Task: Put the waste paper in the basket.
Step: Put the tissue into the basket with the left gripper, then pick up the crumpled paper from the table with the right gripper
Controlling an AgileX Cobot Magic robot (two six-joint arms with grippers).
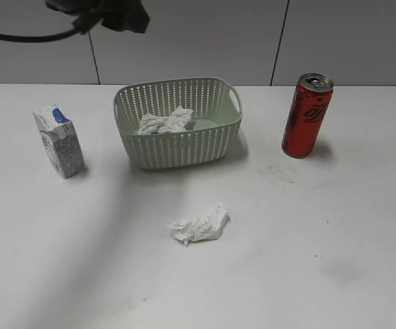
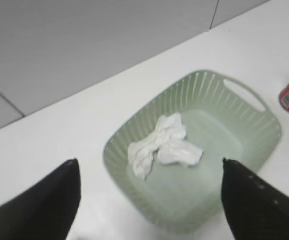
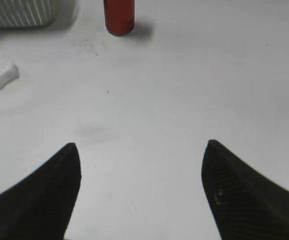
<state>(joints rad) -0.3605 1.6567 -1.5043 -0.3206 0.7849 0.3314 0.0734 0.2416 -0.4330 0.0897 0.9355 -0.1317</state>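
With paper already in the basket (image 1: 179, 133), one wad (image 1: 199, 225) lies on the table before it, light, soft and crushable, best pinched across its bulging middle; both grippers (image 2: 149, 165) (image 3: 140, 145) are spread empty.

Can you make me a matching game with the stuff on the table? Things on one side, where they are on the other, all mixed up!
Things:
1. red can
2. white-and-blue carton
3. paper wad on the table
4. paper in the basket

Places, as the exterior view shows them:
A. left of the basket, standing up
B. inside the green basket
C. right of the basket, standing up
D. in front of the basket, lying on the bare table

Right pairs: 1-C, 2-A, 3-D, 4-B
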